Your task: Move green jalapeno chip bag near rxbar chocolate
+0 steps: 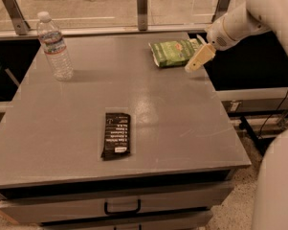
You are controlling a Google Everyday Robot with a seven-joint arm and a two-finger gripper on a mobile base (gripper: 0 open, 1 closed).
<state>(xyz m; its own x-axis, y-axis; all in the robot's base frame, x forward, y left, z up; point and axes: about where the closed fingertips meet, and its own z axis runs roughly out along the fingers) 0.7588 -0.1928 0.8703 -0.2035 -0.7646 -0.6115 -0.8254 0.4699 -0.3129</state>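
The green jalapeno chip bag lies flat at the far right of the grey table. The rxbar chocolate, a flat black bar with white text, lies near the table's front middle, its long side running front to back. My gripper, with pale fingers, hangs from the white arm just at the bag's right end, over the table's right edge. It holds nothing that I can see.
A clear plastic water bottle stands upright at the far left of the table. A metal rail with posts runs along the table's back edge. Drawers with a black handle sit under the front edge.
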